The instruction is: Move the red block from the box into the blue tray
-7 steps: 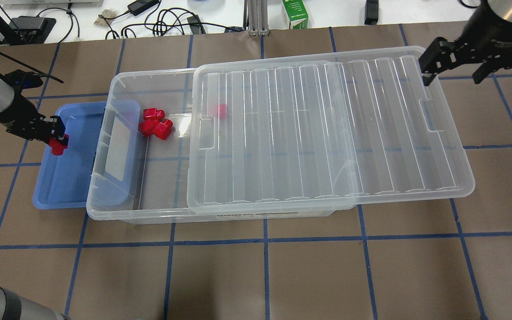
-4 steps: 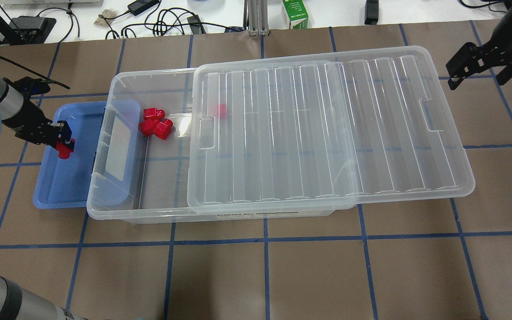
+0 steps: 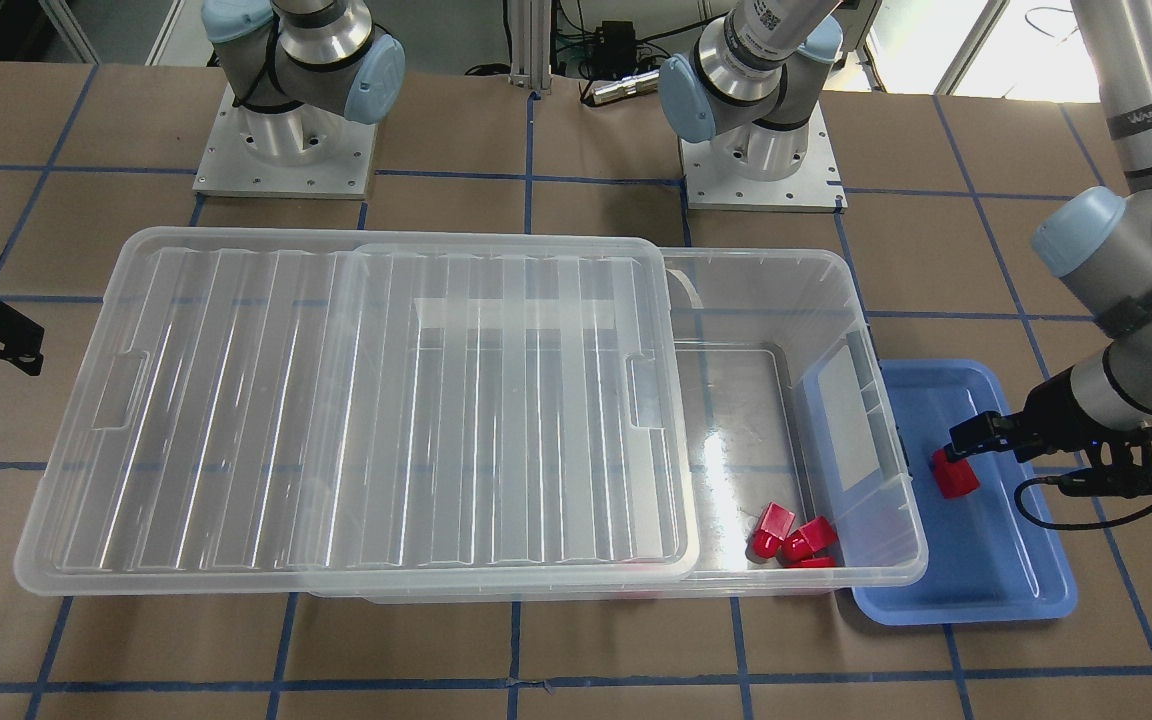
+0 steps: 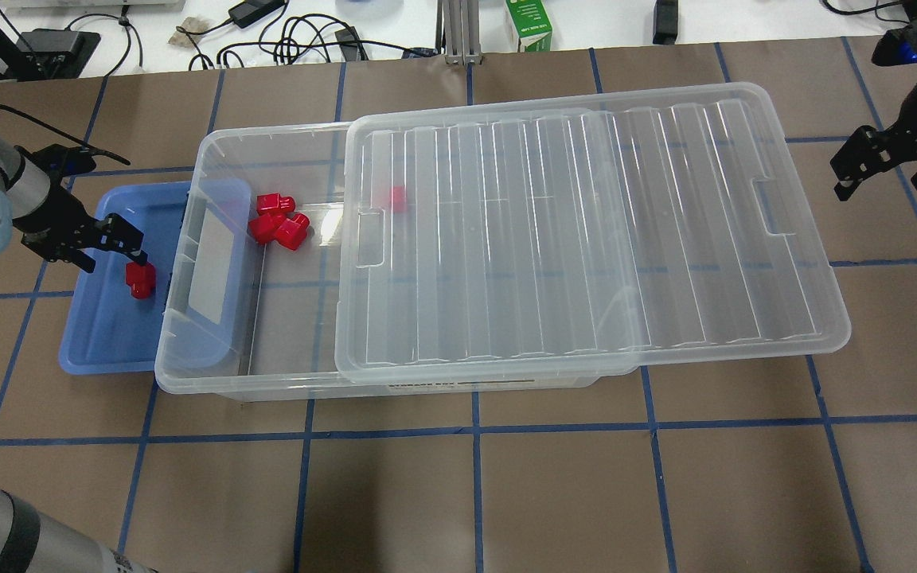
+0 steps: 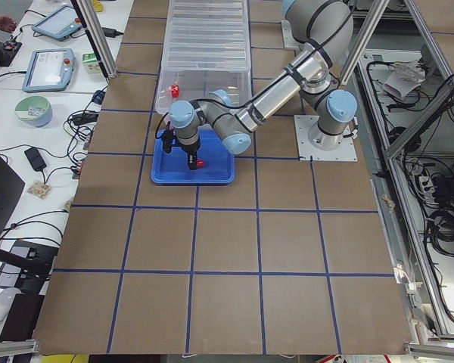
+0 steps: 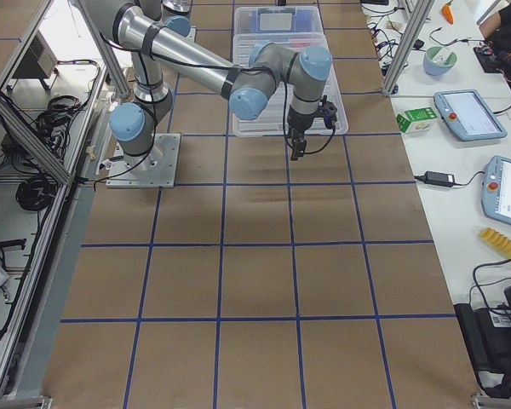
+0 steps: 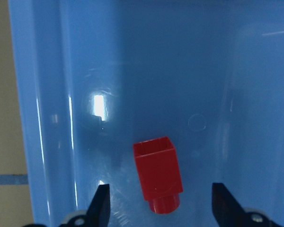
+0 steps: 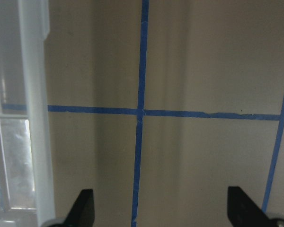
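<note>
Small glossy red block lying flat on floor of shallow light-blue plastic tray, stub end toward left hand. Left hand low over tray, fingers spread wide, block between them, touching neither. Open tray floor all round block. Tray's far end tucked under rim of large clear plastic box, so tight there. Ribbed clear lid slid aside, box end uncovered; three bunched red blocks inside. Right hand spread apart, empty, over brown desk beyond lid's edge.
</note>
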Controlling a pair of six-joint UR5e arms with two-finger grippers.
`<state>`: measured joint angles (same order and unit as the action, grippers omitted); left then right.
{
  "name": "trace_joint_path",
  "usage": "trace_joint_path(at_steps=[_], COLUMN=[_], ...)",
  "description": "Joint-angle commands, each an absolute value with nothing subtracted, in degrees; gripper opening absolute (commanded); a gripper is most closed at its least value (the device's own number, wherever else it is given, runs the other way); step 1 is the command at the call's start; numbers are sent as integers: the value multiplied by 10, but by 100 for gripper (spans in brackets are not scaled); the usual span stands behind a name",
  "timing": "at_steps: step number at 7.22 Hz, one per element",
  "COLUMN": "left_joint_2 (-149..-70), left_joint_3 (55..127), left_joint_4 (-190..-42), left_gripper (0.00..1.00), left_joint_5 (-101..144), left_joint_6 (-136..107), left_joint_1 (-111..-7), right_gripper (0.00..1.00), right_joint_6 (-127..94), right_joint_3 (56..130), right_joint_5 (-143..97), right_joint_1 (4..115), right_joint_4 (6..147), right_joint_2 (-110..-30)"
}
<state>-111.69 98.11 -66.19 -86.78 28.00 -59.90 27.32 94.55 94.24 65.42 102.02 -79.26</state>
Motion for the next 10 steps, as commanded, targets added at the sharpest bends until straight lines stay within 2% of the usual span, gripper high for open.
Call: trace_joint_path(at_steps=[1,3,5,10], left_joint_2=[-1056,-1005,-965,-918], left_joint_3=[876,837,842,857], left_joint_4=[-845,-899,-901,-941], left_gripper=[100,100,100,100], left_joint_5=[-866,-869,-914,-909], left_joint_6=[253,151,79,76], left_joint_1=[-613,-719,-837,-853], right_gripper=[100,100,100,100], right_joint_6=[269,261,249,106], right_joint_3=[961,967,995,997], right_joint_5=[938,928,895,897], right_joint_1=[653,660,663,779], right_joint_4=[1032,1026,1032,1040], right_joint_2=[-792,-792,-796,-797])
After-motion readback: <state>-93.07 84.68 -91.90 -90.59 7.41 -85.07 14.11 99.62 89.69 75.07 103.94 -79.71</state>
